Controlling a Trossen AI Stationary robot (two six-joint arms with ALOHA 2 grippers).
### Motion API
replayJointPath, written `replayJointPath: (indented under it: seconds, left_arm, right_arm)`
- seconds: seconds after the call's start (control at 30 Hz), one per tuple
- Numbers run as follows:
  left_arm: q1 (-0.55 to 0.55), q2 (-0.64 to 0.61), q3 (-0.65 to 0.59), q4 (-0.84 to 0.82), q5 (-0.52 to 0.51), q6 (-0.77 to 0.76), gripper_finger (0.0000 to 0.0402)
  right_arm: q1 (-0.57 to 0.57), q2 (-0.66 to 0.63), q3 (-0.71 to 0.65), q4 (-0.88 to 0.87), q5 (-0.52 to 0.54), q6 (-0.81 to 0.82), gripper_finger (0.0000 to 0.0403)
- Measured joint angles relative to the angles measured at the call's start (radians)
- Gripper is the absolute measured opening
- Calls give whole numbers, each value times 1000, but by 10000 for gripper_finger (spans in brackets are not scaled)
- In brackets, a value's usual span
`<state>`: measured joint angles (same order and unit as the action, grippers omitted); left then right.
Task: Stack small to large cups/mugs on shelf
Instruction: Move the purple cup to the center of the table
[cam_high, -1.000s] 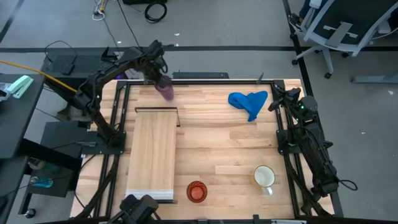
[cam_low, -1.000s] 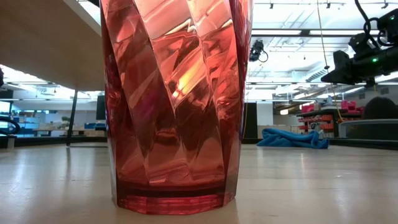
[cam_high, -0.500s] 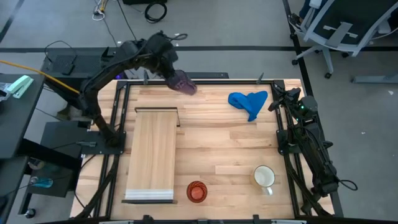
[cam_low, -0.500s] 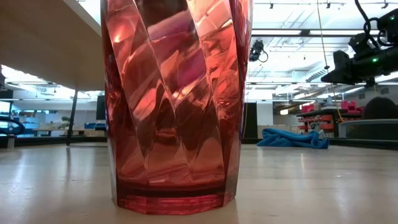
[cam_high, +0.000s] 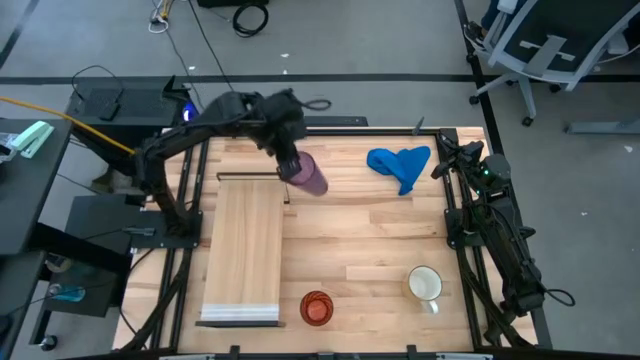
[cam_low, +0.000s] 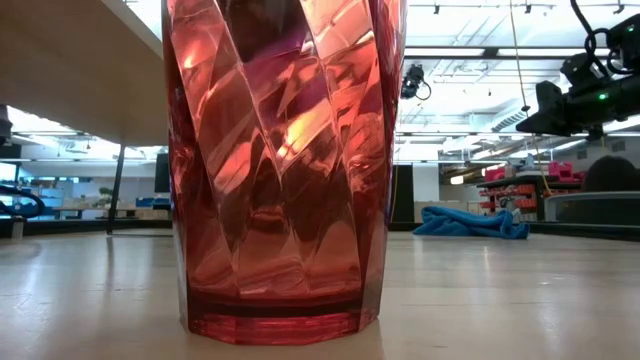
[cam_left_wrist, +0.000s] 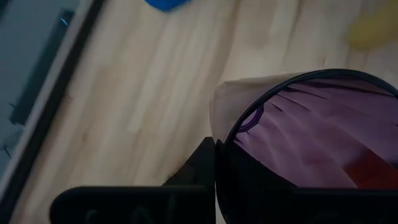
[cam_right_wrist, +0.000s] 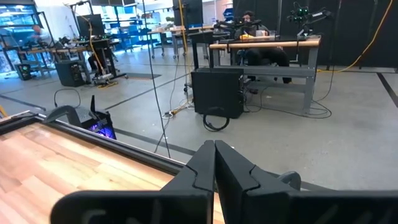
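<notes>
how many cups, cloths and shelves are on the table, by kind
cups: 3 (purple tumbler held by the left gripper, orange-red cup, white mug)
cloths: 1 (blue cloth)
shelves: 1 (shelf)
total: 5

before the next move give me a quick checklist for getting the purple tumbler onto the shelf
1. Grip: left gripper jaws shut on the purple tumbler, rim between them in the wrist view. ok
2. Tumbler upright: it is tilted, off the table. not ok
3. Tumbler over the shelf: it hangs just past the framed end's corner, not above the board. not ok
4. Board free: nothing lies on it. ok
5. Other cups out of the path: orange cup and white mug stand on the table at the near edge. ok
6. Right gripper parked at the table's right edge near the blue cloth, jaws shut, holding nothing. ok
</notes>
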<state>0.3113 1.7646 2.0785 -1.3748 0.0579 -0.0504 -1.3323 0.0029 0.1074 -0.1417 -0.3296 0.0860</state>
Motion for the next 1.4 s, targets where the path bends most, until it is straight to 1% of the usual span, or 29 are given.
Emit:
replayJointPath:
  seconds: [0.2,0.6,0.67,0.8,0.87,1.17,1.4]
  left_arm:
    - [-33,74,0,-47,11,-17,12]
    - [-112,234,-1,-65,17,-8,12]
    - [-125,260,-1,-64,-3,-7,12]
    - [-146,304,-1,-67,-79,-5,12]
    - [-152,323,-2,-67,-88,-5,12]
    - [-155,339,-11,2,-90,-12,12]
    - [-155,339,-11,-3,-90,-22,12]
  right_arm:
    - [0,0,0,0,0,0,17]
    - [0,0,0,0,0,0,17]
    - [0,0,0,0,0,0,17]
    - [0,0,0,0,0,0,17]
    - [0,0,0,0,0,0,17]
    - [0,0,0,1,-1,0,17]
    - [0,0,0,0,0,0,17]
